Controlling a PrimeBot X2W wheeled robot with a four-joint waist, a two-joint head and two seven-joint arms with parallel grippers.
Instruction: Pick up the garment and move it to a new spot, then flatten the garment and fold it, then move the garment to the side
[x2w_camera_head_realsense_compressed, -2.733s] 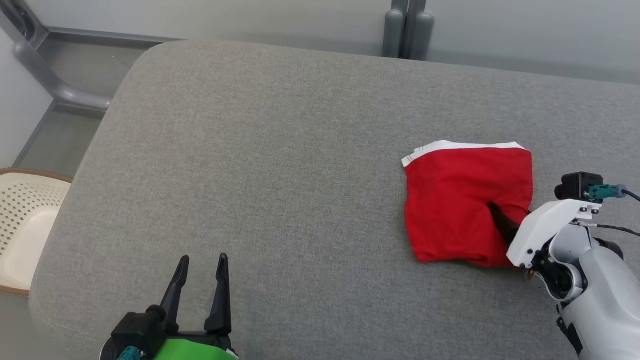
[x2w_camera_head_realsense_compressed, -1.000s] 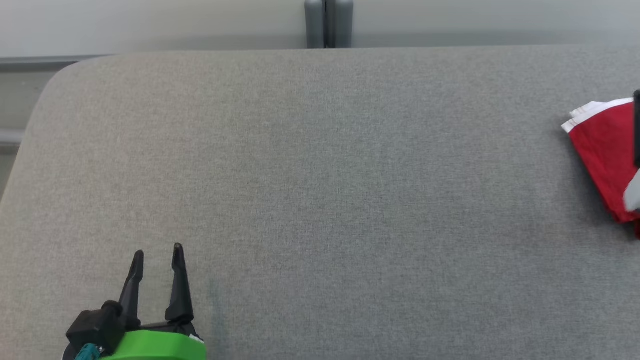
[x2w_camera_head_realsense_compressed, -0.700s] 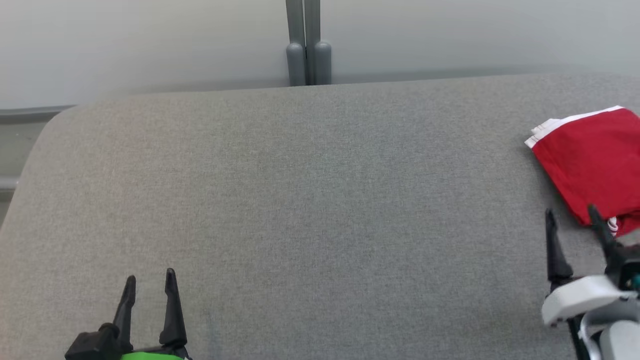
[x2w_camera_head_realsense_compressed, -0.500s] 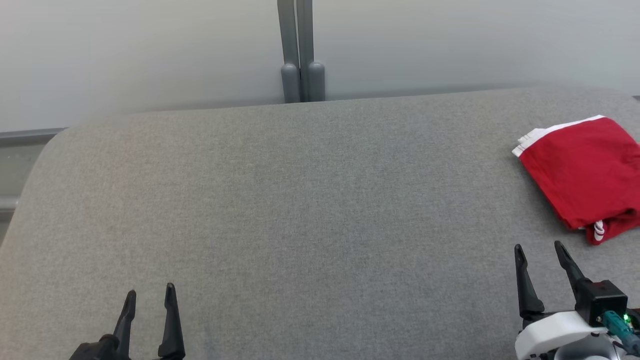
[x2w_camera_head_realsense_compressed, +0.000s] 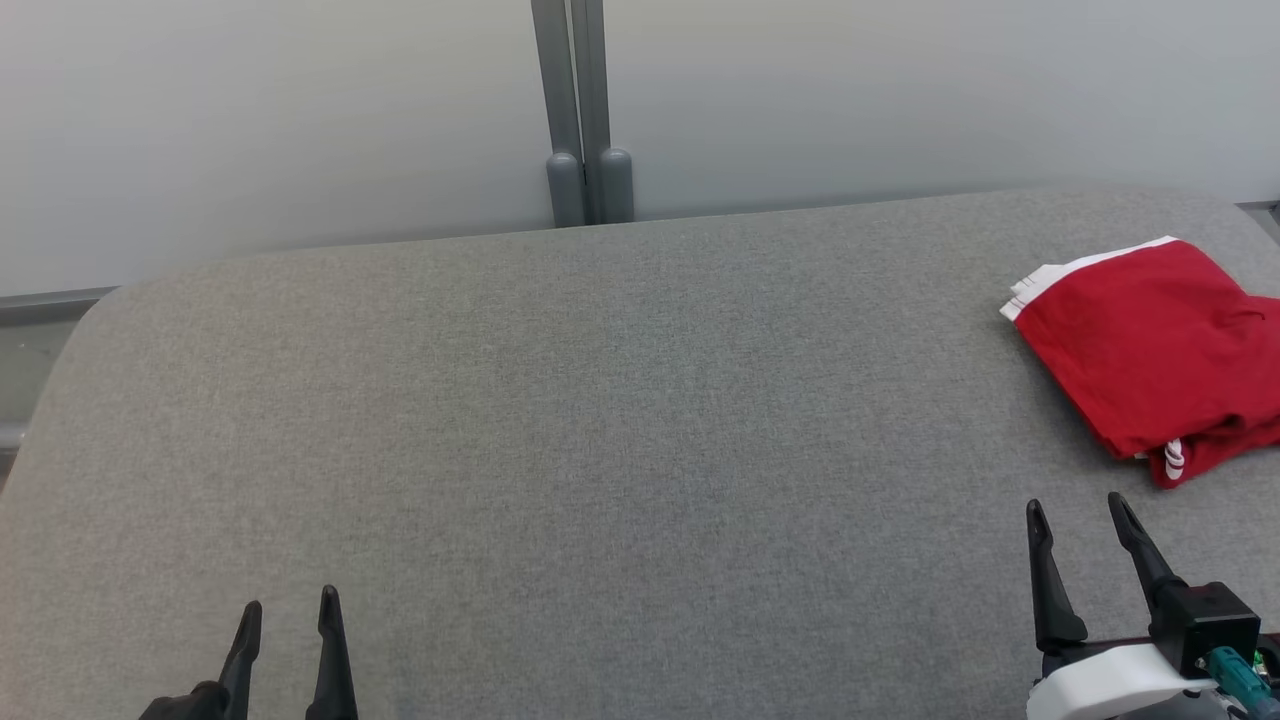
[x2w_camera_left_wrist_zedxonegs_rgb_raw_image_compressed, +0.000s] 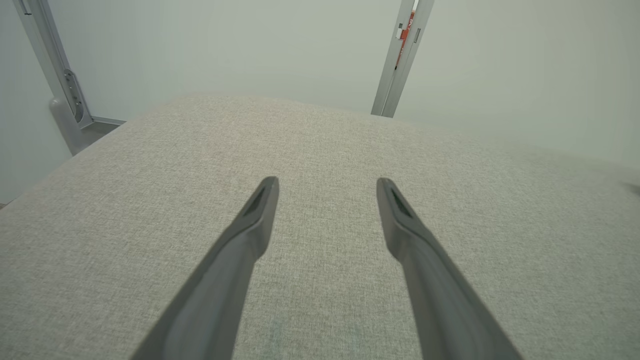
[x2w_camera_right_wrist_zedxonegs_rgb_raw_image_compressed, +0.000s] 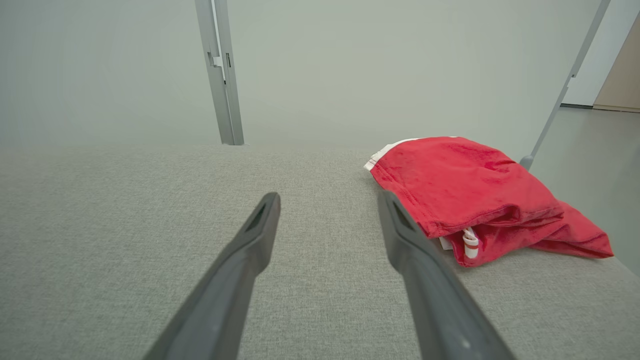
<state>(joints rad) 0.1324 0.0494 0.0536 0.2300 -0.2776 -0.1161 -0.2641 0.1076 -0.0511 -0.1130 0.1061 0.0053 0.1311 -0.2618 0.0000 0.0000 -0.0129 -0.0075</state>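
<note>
- The right gripper (x2w_camera_head_realsense_compressed: 1076, 503) stands spread wide with nothing between its two dark fingers (x2w_camera_right_wrist_zedxonegs_rgb_raw_image_compressed: 425, 280). It sits near the garment (x2w_camera_head_realsense_compressed: 1150, 350), on the robot's side of it and a little to its left, apart from the cloth.
- The left gripper (x2w_camera_head_realsense_compressed: 288, 600) is spread just as wide and also holds nothing. It lies well apart from the garment, far off to its left. Neither gripper's tips touch the surface below.
- The garment is red and lies folded in a rough, rumpled square, released and touched by neither gripper.
- A small white and red loop (x2w_camera_head_realsense_compressed: 1172, 458) pokes out at the garment's near corner, the one closest to the right gripper.
- A white waistband (x2w_camera_head_realsense_compressed: 1080, 265) runs along the garment's far edge, in stacked layers at its left end.
- The grey cushion (x2w_camera_head_realsense_compressed: 600, 400) lies under the garment and stretches away from it to the left, bare between the two grippers.
- A grey post (x2w_camera_head_realsense_compressed: 580, 110) rises behind the cushion, farther off than the garment and well to its left, against a pale wall (x2w_camera_head_realsense_compressed: 250, 120).
</note>
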